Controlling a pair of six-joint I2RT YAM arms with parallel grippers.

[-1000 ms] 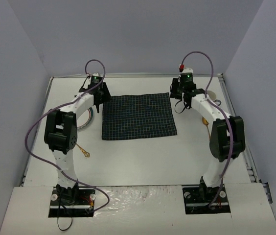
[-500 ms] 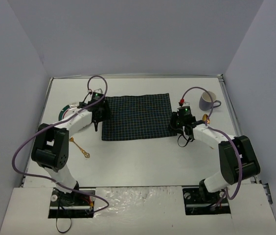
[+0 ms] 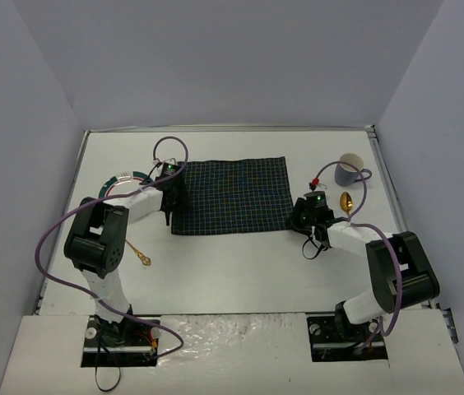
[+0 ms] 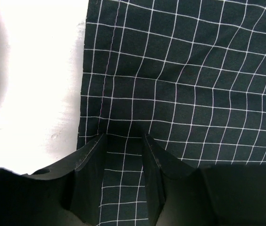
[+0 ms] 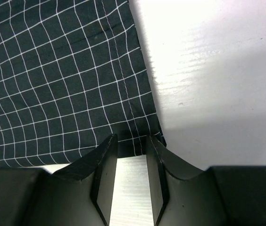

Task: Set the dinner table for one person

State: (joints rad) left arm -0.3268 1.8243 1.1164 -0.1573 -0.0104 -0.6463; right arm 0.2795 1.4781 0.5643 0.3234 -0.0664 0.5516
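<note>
The dinner table (image 3: 240, 271) is a white tabletop. A dark checked cloth (image 3: 232, 196) lies flat at its middle. My left gripper (image 3: 169, 216) is low over the cloth's near left corner. In the left wrist view it (image 4: 123, 141) is open, with cloth (image 4: 194, 75) lying between the fingers. My right gripper (image 3: 296, 220) is at the cloth's near right corner. In the right wrist view it (image 5: 131, 141) is open, its tips at the cloth's hem (image 5: 67, 80), with bare table (image 5: 218, 70) between the fingers.
A plate with a green rim (image 3: 119, 183) lies left of the cloth. A gold fork (image 3: 139, 253) lies nearer me on the left. A mug (image 3: 350, 169) and a gold spoon (image 3: 346, 202) are at the right. Walls enclose the table.
</note>
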